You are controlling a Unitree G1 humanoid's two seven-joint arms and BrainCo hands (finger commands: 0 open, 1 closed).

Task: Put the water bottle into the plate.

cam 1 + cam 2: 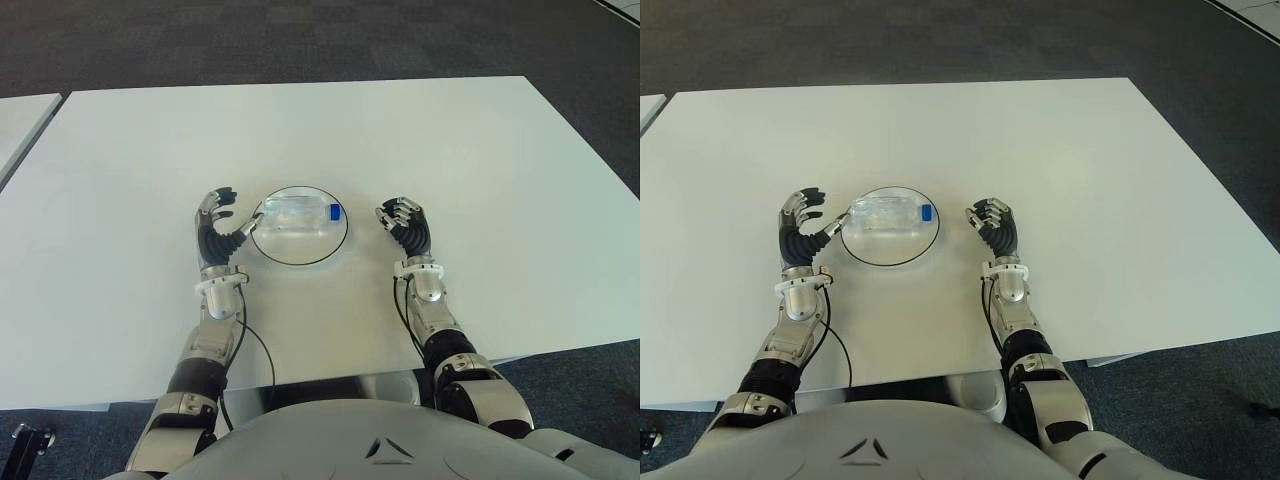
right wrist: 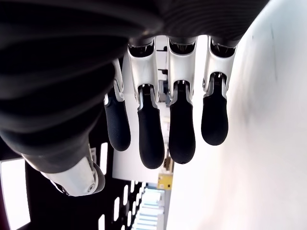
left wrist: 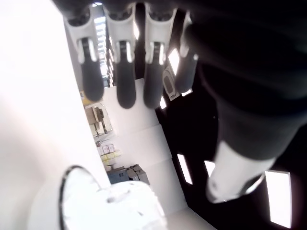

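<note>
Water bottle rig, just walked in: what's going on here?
The water bottle lies on its side in the plate on the white table, blue cap toward the robot's right. The left hand is just left of the plate, fingers open, thumb reaching to the rim near the bottle's base; whether it touches the bottle is unclear. The right hand shows to the right of the plate, holding nothing. The placement looks done.

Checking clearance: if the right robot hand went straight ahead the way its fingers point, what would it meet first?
Probably nothing: the right robot hand points up the bare table; the plate sits off to its left.
</note>
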